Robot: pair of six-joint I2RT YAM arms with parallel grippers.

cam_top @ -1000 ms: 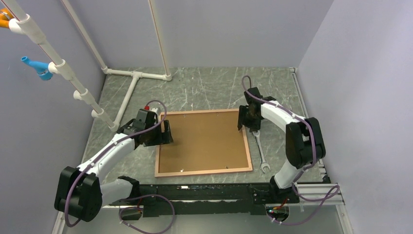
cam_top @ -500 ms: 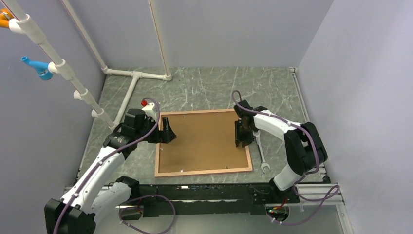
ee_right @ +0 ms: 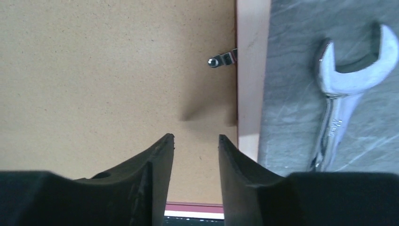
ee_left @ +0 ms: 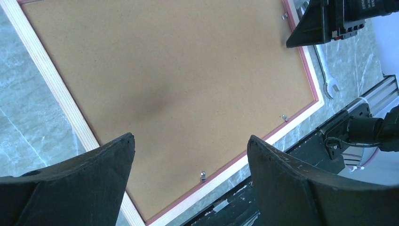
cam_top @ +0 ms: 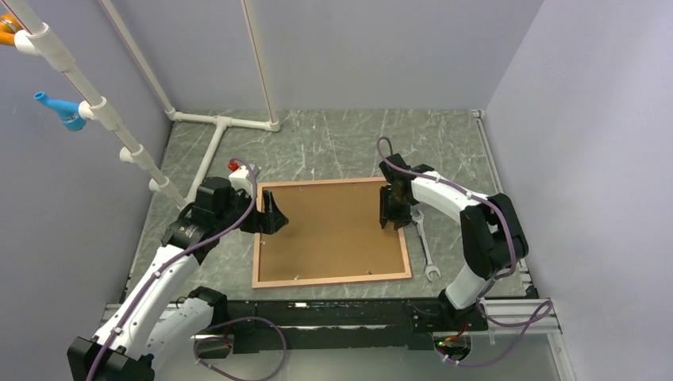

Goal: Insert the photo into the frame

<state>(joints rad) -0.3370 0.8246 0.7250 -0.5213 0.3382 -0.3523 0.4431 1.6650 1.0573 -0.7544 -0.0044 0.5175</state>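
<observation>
The frame (cam_top: 333, 279) lies flat on the table, back side up, with a plain brown backing board (cam_top: 333, 230) filling it. The photo is not visible in any view. My left gripper (cam_top: 275, 218) hovers over the frame's left edge (ee_left: 56, 94) and is open wide (ee_left: 190, 141), with the board, the frame's near edge and the table showing between its fingers. My right gripper (cam_top: 392, 213) hangs above the board just inside the right edge (ee_right: 251, 70). Its jaws (ee_right: 196, 136) stand a narrow gap apart with nothing between them.
A steel wrench (cam_top: 424, 250) lies on the table just right of the frame (ee_right: 343, 84). Small metal clips (ee_right: 222, 59) (ee_left: 203, 176) sit along the frame's inner edges. White pipes (cam_top: 208, 151) run at the back left. The black arm rail (cam_top: 333, 317) borders the near edge.
The right gripper has shifted toward the near side along the frame's right edge, and its jaws have narrowed. The left arm has swung its elbow out while its gripper stayed at the left edge.
</observation>
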